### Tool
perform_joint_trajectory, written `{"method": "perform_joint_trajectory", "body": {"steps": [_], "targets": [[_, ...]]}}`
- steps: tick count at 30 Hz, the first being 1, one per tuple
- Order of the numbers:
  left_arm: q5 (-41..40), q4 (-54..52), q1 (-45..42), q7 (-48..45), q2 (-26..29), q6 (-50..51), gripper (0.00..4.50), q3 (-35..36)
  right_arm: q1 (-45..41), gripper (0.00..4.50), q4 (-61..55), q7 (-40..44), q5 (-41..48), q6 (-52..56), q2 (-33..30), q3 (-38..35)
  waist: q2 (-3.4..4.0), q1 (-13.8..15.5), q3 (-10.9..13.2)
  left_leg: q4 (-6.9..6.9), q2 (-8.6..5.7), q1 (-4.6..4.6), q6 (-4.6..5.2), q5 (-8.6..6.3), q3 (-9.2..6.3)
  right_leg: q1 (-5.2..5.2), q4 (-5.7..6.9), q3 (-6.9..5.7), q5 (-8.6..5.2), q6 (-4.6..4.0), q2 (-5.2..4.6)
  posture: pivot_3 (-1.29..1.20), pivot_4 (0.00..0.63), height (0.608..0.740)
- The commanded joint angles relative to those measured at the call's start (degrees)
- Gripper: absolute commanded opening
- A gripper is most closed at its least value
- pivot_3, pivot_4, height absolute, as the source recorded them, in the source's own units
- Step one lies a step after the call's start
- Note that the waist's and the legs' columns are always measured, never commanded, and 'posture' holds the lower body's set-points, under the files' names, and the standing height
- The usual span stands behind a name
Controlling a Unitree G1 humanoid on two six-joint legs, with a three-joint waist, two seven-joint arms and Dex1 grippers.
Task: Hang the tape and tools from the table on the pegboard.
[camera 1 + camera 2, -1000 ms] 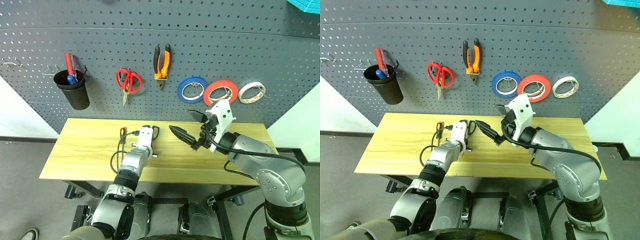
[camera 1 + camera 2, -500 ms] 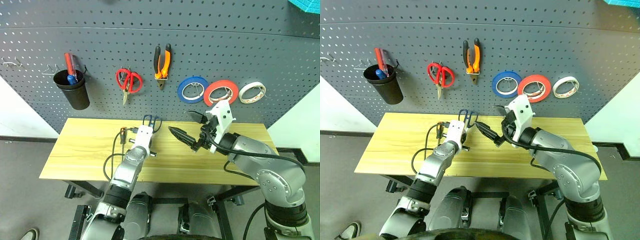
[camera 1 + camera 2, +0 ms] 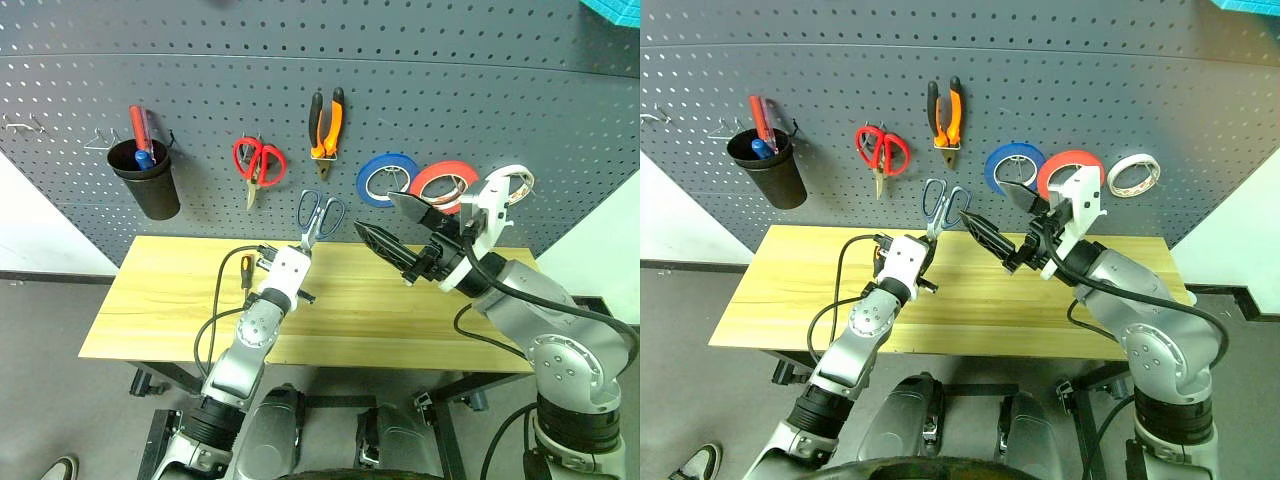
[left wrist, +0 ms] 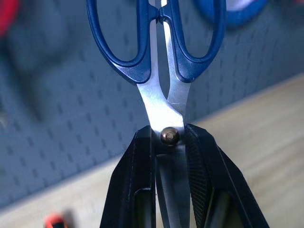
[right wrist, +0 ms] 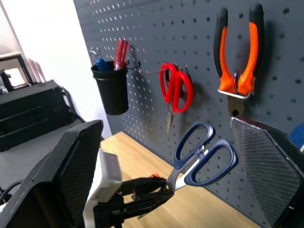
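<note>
Left wrist view: your left gripper [image 4: 168, 142] clamped the scissors [image 4: 159, 57] at the pivot (handles free for a hook); right gripper [image 3: 400, 235] gaped, empty.

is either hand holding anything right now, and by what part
The left hand holds the scissors by the blades, pinched at the pivot screw, handles up. The right hand is open and holds nothing.
</note>
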Motion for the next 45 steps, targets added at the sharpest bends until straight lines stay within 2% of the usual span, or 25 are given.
{"method": "perform_joint_trajectory", "body": {"steps": [1, 14, 20, 33, 45], "targets": [[1.8, -3.6, 1.2, 0.3, 0.7, -9.0, 0.52, -1.0, 1.8, 4.5, -2.6, 2.3, -1.4, -5.2, 0.3, 0.4, 0.0, 0.0, 0.0, 0.0, 0.0, 0.0, 0.03, -0.02, 0.0, 0.02, -0.03, -0.01, 0.0, 0.0, 0.0, 0.26, 0.083, 0.657], [7.4, -4.5, 3.3, 9.2, 1.4, -21.5, 0.52, 5.4, 3.5, 4.5, -1.0, 3.4, -3.3, -9.5, 0.0, 1.2, 0.02, 0.0, 0.0, 0.03, 0.01, 0.04, 0.05, -0.03, 0.01, 0.09, -0.04, -0.05, 0.01, 0.02, 0.0, 0.26, 0.083, 0.657], [8.2, -2.8, 2.4, 11.3, 1.0, -21.6, 0.52, 6.9, 4.5, 4.5, -1.1, 4.3, -2.7, -14.0, 2.8, 1.1, 0.03, 0.2, 0.0, 0.04, 0.0, 0.04, 0.05, -0.03, 0.1, 0.12, -0.04, -0.06, 0.02, 0.04, 0.01, 0.26, 0.077, 0.657], [6.7, 2.1, -0.2, 12.7, -0.2, -19.1, 0.52, 10.9, 4.1, 4.5, 0.1, 4.4, -3.0, -14.6, 2.2, 1.3, 0.07, 0.6, -0.1, 0.07, 0.0, 0.06, 0.05, -0.03, 0.21, 0.15, -0.03, -0.07, 0.04, 0.06, 0.04, 0.26, 0.066, 0.657], [6.6, 6.2, -3.0, 13.6, 0.9, -19.8, 0.52, 13.1, 4.1, 4.5, 0.3, 4.2, -3.6, -14.4, 1.9, 1.8, 0.06, 2.1, -0.2, 0.12, -0.02, 0.06, 0.05, -0.03, 0.26, 0.18, -0.03, -0.07, 0.07, 0.11, 0.05, 0.26, 0.061, 0.657]]}}
